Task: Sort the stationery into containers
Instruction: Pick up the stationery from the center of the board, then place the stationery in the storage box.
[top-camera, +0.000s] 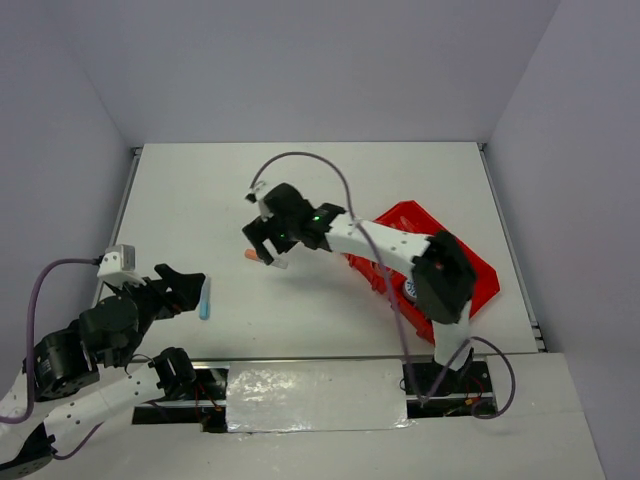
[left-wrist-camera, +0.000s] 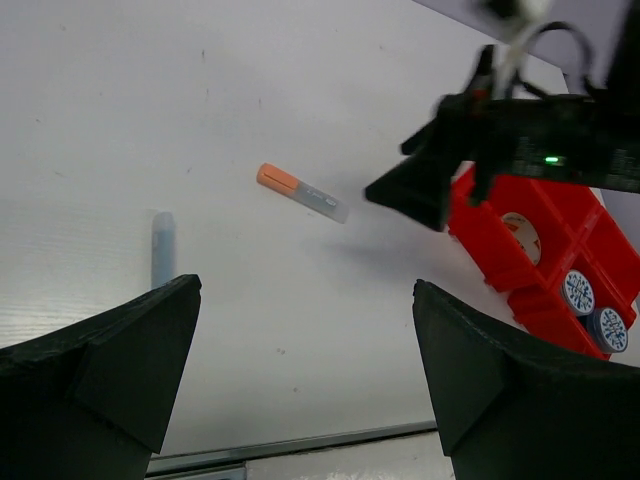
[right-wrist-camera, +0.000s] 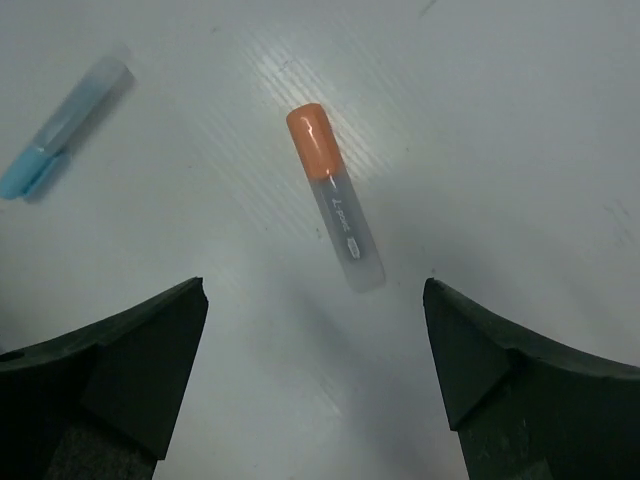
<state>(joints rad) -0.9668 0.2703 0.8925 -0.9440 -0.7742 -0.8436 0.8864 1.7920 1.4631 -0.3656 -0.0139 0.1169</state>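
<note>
The red tray (top-camera: 405, 215) sits on the white table (top-camera: 380, 180), largely covered in the top view by the right arm, which reaches out across it and beyond its left side. At the end of that arm, the right gripper (top-camera: 262, 250) hangs well left of the tray with its fingers spread wide and nothing between them. Directly below it lies the orange-capped marker (top-camera: 250, 256), flat on the table and outside the tray. The right wrist view shows the marker (right-wrist-camera: 335, 200) ahead of the two dark fingers (right-wrist-camera: 130, 360), touching neither.

Farther from the tray than the marker lies the light blue pen (top-camera: 205, 298), also flat on the table. The left gripper (top-camera: 190, 290) is high up beyond this pen, on the side away from the tray. Its fingers are parted and it grips nothing. In its wrist view the left gripper (left-wrist-camera: 305, 288) faces toward the tray (left-wrist-camera: 480, 225), with the pen (left-wrist-camera: 162, 248) and the marker (left-wrist-camera: 300, 192) both lying between it and the tray.

Inside the tray, that same view shows two blue-white patterned rolls (left-wrist-camera: 578, 292) next to each other at one end. I cannot tell whether they share a compartment. A pale tape ring (left-wrist-camera: 520, 232) rests in a neighbouring compartment.
</note>
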